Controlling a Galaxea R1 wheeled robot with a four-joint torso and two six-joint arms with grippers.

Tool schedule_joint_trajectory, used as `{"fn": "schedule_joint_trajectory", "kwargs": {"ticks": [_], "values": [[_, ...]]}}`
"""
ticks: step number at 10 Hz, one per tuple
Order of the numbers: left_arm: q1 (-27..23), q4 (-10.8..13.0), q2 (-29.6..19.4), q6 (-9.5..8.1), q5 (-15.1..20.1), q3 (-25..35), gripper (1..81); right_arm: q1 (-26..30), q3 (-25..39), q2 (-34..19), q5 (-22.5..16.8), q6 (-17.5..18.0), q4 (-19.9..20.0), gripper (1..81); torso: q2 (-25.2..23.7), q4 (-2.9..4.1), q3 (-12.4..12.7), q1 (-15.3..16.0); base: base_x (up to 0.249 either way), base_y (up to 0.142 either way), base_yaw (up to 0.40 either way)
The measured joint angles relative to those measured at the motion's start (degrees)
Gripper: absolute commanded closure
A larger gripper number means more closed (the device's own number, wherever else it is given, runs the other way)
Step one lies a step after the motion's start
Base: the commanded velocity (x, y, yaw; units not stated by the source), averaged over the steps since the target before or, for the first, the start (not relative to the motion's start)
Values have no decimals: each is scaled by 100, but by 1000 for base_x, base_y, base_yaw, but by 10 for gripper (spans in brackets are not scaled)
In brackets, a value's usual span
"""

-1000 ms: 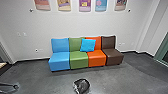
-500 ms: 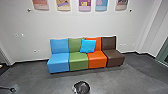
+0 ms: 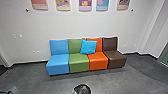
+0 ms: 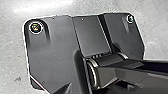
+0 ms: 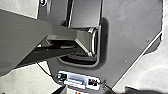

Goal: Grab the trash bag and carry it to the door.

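Trash bag (image 3: 82, 89): on the floor (image 3: 47, 83), more cut off now (camera's shifted, fwiw)
Chairs (image 3: 79, 61): look bigger
Left hand (image 4: 97, 88): wide or narrow, can't tell
Right hand (image 5: 97, 90): can't tell either

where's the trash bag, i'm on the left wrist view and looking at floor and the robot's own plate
Observer: In the head view, a dark, rounded bundle, likely the trash bag, lies on the floor near the middle of the picture's bottom edge.
Operator: what's beyond it
Observer: A row of four seats, side by side along the wall.
Operator: anything on them
Observer: Yes, a bright blue cushion, propped up where the green seat meets the orange seat.
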Motion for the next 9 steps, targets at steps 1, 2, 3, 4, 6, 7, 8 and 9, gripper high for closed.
{"fn": "schedule_joint_trajectory", "kwargs": {"ticks": [1, 2, 3, 4, 6, 7, 8, 9], "values": [[-2, -2, -11, 0, -2, 0, 10, -2, 0, 24, 0, 0, 0, 10, 0, 0, 0, 0, 147, 72, 0], [0, 0, -9, 0, 0, 0, 10, -2, 0, 26, -2, 0, 0, 10, 0, 0, 0, 0, 147, 72, 0], [0, 0, -9, 0, 0, 0, 10, -2, 0, 26, -2, 0, 0, 10, 0, 0, 0, 0, 147, 72, 0], [-2, 0, -11, 0, 0, 0, 10, 0, 0, 26, -2, 0, 0, 10, 0, 0, 0, 0, 146, 72, 0], [0, -2, -11, 0, 0, 0, 10, 0, 0, 26, 0, 0, -2, 10, 0, 0, 0, 0, 146, 72, 0], [-2, -2, -9, 0, 0, 0, 10, 0, 0, 26, 0, 0, -2, 10, 0, 0, 0, 0, 146, 72, 0], [-2, 0, -11, 0, 0, 0, 10, 0, 0, 26, -2, 0, 0, 10, 0, 0, 0, 0, 146, 72, 0], [0, 0, -9, 0, 0, 0, 10, 0, 0, 26, -2, 0, -2, 10, 0, 0, 0, 0, 144, 69, 0]]}}
